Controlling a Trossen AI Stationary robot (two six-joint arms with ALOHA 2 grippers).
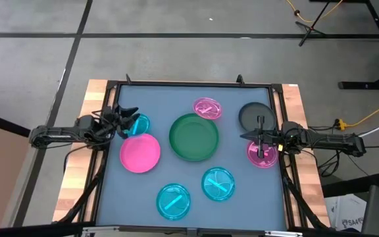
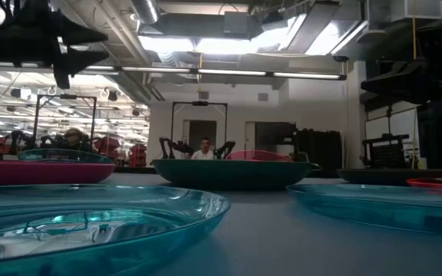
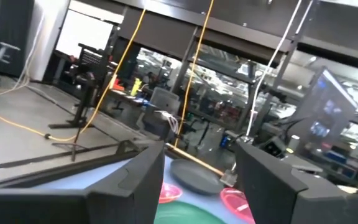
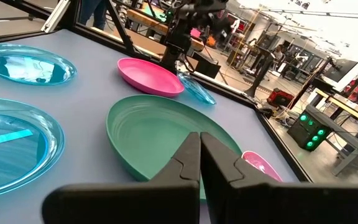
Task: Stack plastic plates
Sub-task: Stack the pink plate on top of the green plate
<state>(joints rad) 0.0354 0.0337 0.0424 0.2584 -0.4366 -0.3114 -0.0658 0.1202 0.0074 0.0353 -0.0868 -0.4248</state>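
Observation:
Several round plates lie flat on the blue-grey mat: a large dark green one (image 1: 194,137) in the middle, an opaque pink one (image 1: 140,153), a dark grey one (image 1: 254,114), two translucent pink ones (image 1: 207,108) (image 1: 263,155) and three translucent cyan ones (image 1: 139,125) (image 1: 218,184) (image 1: 174,201). My left gripper (image 1: 133,122) (image 3: 201,168) is open and raised above the small cyan plate at the mat's left side. My right gripper (image 1: 249,136) (image 4: 200,147) is shut and hovers at the right side, between the grey plate and a translucent pink plate, pointing at the green plate (image 4: 160,140).
A black frame (image 1: 189,83) borders the mat, with wooden table strips (image 1: 91,105) outside it on both sides. Bare mat shows between the green plate and the near cyan plates. People sit far off in the room behind the table (image 2: 203,151).

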